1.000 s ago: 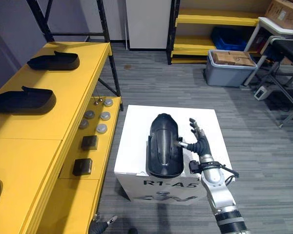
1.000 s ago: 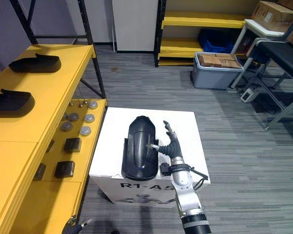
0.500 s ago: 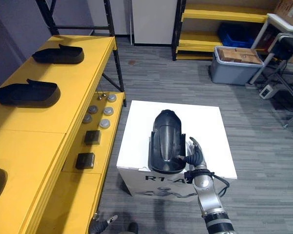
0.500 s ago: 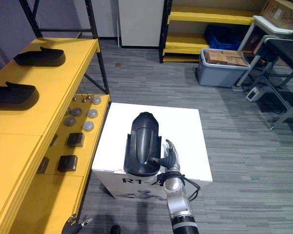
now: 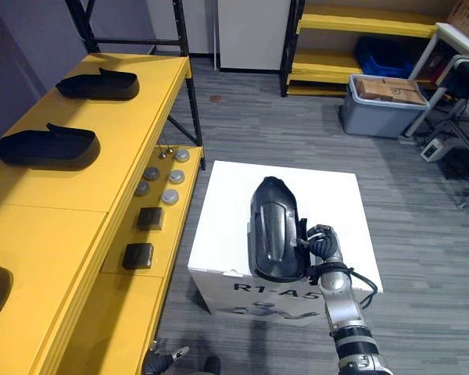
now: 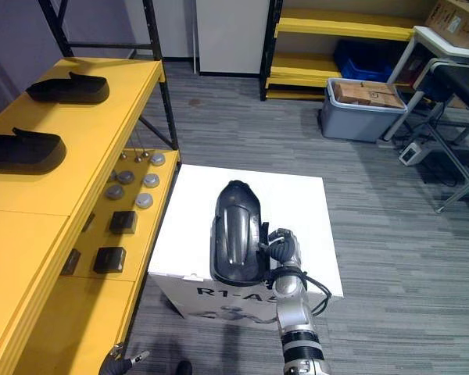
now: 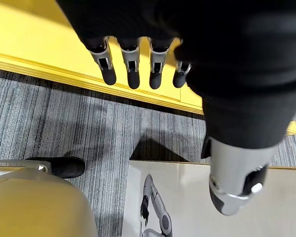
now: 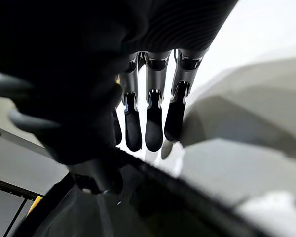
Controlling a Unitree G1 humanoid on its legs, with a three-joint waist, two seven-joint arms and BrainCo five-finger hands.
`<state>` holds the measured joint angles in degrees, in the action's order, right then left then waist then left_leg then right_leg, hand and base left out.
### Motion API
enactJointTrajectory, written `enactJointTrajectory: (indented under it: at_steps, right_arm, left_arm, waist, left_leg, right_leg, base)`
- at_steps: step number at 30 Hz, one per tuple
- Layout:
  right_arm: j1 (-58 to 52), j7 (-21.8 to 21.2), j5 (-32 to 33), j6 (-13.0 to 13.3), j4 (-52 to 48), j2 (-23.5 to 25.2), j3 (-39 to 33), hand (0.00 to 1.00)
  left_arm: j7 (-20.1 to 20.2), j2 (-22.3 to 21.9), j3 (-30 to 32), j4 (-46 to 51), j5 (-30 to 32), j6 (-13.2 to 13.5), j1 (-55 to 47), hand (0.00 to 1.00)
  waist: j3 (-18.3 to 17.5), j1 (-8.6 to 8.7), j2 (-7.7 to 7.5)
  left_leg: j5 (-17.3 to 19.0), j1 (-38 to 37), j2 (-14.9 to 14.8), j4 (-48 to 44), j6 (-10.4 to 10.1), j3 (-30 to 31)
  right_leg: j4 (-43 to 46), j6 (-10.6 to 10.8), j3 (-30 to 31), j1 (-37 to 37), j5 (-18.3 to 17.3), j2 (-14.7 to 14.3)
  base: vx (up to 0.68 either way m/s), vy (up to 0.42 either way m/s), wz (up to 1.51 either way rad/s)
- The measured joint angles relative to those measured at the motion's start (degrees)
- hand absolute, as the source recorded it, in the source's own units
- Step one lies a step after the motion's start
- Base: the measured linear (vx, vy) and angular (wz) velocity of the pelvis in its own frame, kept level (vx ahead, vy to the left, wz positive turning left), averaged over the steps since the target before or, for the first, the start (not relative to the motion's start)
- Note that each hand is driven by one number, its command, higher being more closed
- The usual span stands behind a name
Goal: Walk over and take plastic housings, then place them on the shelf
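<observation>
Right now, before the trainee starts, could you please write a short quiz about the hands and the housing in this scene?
1. Fill in: the left hand, near the yellow shelf, has its fingers ___ (straight or curled).
2. Which hand grips the black housing? A) left hand B) right hand C) both
3. True or false: that housing is over the white box.
Key: 1 straight; 2 B; 3 true.

The right forearm (image 5: 341,306) is a silver-grey tube with black ribbed bands at its near end. The right hand (image 5: 326,248) and left hand (image 7: 132,69) wear dark ribbed covers, with silver, dark-tipped fingers.
</observation>
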<state>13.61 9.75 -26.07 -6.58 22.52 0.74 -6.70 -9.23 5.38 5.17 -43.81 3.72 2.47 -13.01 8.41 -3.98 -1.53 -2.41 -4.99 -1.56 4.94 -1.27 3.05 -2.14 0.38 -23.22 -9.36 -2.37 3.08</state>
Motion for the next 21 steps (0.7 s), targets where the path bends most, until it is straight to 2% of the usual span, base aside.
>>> enactJointTrajectory:
  at_steps: [6,14,16,21]
  right_arm:
    - [0.05,-2.04,3.32,0.95,0.93,-0.07,1.07,1.00]
    - [0.05,-0.99,6.36,1.40,0.41,0.24,2.31,1.00]
    - [0.03,-0.15,6.61,1.76,-0.42,0.39,2.44,1.00]
    - [-0.52,3.27,6.56,1.87,-6.14,0.54,2.31,1.00]
  left_arm:
    - [0.47,0.37,-0.19,-0.03,-0.34,0.01,0.00,0.00]
    - [0.36,0.31,-0.20,0.50,-1.36,0.02,-0.16,0.00]
    - [0.05,0.00,-0.21,2.02,-1.35,0.04,-0.24,0.00]
    - [-0.95,-2.60,-0.28,13.32,-1.44,0.45,-1.37,0.00]
  waist:
    - [0.02,0.01,-0.32]
    - [-0.01,-0.09,-0.34]
    - [-0.02,-0.13,-0.33]
    - [0.00,-0.63,-0.27]
  left_leg:
    - [0.06,-0.38,-0.11,0.00,-0.09,-0.12]
    - [0.07,-0.60,-0.24,0.00,-0.10,-0.47]
    - [0.07,-0.60,-0.19,-0.01,-0.10,-0.55]
    - [0.06,-0.09,-0.02,-0.17,-0.10,-0.32]
  right_leg:
    - [-0.35,0.01,0.01,-0.58,0.01,-0.04]
    - [-0.28,0.25,0.37,-0.62,0.20,0.15]
    - [-0.28,0.34,0.40,-0.61,0.27,0.21]
    - [-0.27,0.44,0.32,-0.26,0.33,0.37]
  base:
    - [0.00,0.000,0.00]
    - [0.00,0.000,-0.01]
    - [0.00,-0.001,-0.02]
    - [0.00,-0.001,0.01]
